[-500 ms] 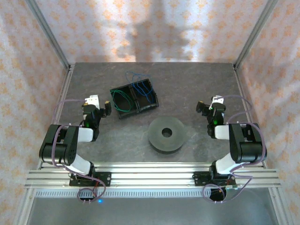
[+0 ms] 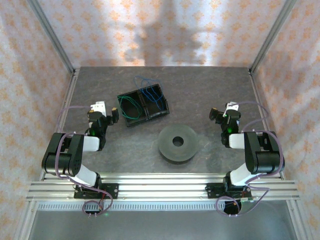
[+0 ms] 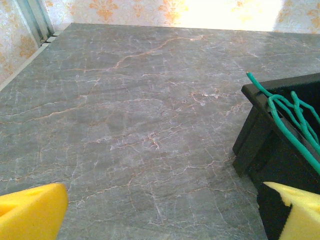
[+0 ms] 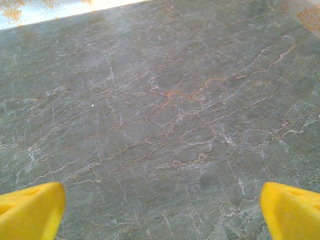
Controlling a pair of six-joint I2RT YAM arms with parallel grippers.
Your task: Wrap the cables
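- Cables (image 2: 150, 93) are seen gathered at a black two-compartment bin (image 2: 150, 118), and neither one is held by anything.
- The green cable (image 2: 129, 107) is laid as a loose loop in the left compartment of the bin.
- In the left wrist view the green cable (image 3: 285, 112) is seen rising above the rim of the bin (image 3: 255, 145) at its corner.
- The blue cable (image 2: 156, 100) is bundled in the right compartment, with thin loops spilled over the far rim of the bin.
- The left gripper (image 2: 105, 113) is held just to the left of the bin, close to its near-left corner.
- Its jaws are spread wide and nothing is gripped between them. The green cable is placed to its right and a little ahead, near but untouched.
- In the left wrist view the left gripper (image 3: 162, 215) is shown with yellow fingertips (image 3: 30, 212) far apart, and the corner of the bin is seen just beyond the right-hand one.
- The right gripper (image 2: 222, 111) is held well to the right of the bin, with its jaws fully spread and nothing grasped. Both cables are kept well apart from it, off to its left.
- In the right wrist view bare table (image 4: 165, 100) is seen between the fingertips of the right gripper (image 4: 162, 212).
- A dark grey spool (image 2: 167, 147) is set to the near right of the bin, apart from both cables.
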